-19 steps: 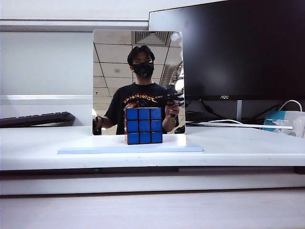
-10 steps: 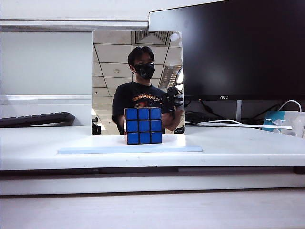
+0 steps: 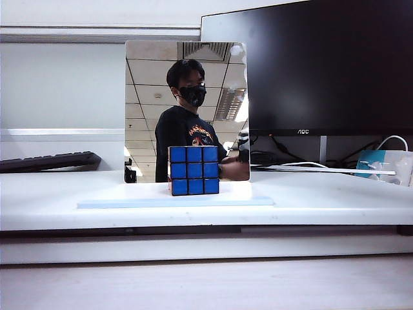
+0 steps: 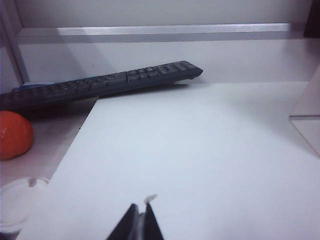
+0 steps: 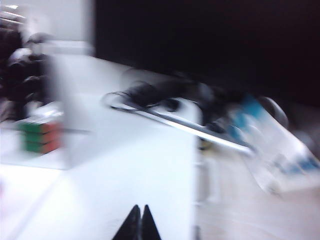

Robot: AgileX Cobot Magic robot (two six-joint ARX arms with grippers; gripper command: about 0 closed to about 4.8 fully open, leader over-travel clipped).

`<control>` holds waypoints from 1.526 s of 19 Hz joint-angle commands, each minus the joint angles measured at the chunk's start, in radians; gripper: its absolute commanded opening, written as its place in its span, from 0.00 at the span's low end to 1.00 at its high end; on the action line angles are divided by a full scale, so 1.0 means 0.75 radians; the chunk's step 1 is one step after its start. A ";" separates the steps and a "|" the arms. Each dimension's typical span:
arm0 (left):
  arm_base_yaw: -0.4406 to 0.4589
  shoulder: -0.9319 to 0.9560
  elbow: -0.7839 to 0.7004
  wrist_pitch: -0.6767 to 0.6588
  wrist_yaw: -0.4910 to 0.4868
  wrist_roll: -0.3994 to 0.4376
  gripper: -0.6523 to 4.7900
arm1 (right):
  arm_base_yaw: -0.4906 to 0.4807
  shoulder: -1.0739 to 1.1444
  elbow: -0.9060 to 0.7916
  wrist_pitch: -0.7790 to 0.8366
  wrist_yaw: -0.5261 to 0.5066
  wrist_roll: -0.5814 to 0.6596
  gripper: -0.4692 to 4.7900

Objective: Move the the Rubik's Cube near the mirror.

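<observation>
A: Where's the Rubik's Cube (image 3: 193,170) now?

B: It stands on the white desk (image 3: 322,200), right at the foot of the mirror (image 3: 186,97), blue face toward the outside camera. From my right wrist I catch it off to the side, blurred, green and red faces showing, with the mirror's edge beside it.

A: And your hands?

B: My right hand (image 5: 139,216) is empty, its jaws pressed together, over bare desk and well away from the cube. My left hand (image 4: 141,220) is closed on nothing too, hanging over the desk near the keyboard (image 4: 100,85).

A: Which step is this?

B: I judge the placing done; the cube sits close to the mirror. What's left is only to draw my right arm clear without brushing the mirror or monitor (image 3: 322,64).
</observation>
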 commanded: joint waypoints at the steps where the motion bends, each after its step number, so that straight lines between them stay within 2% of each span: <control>1: 0.003 0.001 0.002 0.008 0.007 0.006 0.16 | -0.156 -0.174 -0.179 0.086 -0.097 0.066 0.09; 8: 0.003 0.001 0.002 0.008 0.006 0.006 0.16 | -0.158 -0.266 -0.375 0.099 -0.098 0.068 0.09; 29: 0.003 0.001 0.002 0.008 0.006 0.006 0.16 | -0.160 -0.263 -0.381 0.160 -0.096 0.062 0.09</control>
